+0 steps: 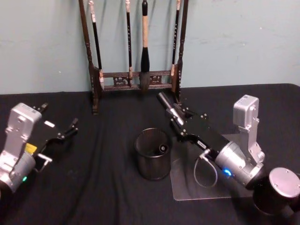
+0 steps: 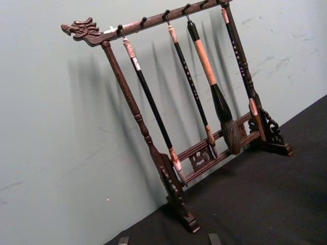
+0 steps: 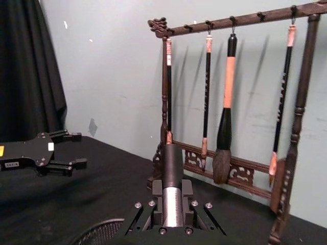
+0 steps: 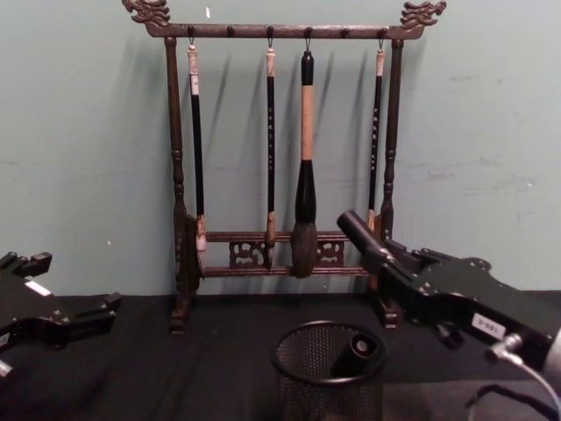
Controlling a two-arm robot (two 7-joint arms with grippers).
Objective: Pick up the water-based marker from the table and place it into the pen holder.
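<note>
My right gripper [image 1: 182,123] is shut on a water-based marker [image 1: 168,106] with a black cap and a silver barrel. The marker is tilted, its black end pointing up and back toward the rack. It hangs above and just right of the pen holder [image 1: 152,163], a short round black mesh cup at the table's middle. In the chest view the marker [image 4: 358,233] sits over the holder's [image 4: 326,386] back rim. A second dark marker [image 1: 162,148] leans inside the cup. My left gripper [image 1: 58,118] rests open near the table's left side, holding nothing.
A tall dark wooden brush rack [image 1: 136,80] with several hanging brushes stands at the back against the wall. A clear plastic sheet [image 1: 187,185] lies on the black cloth under my right arm.
</note>
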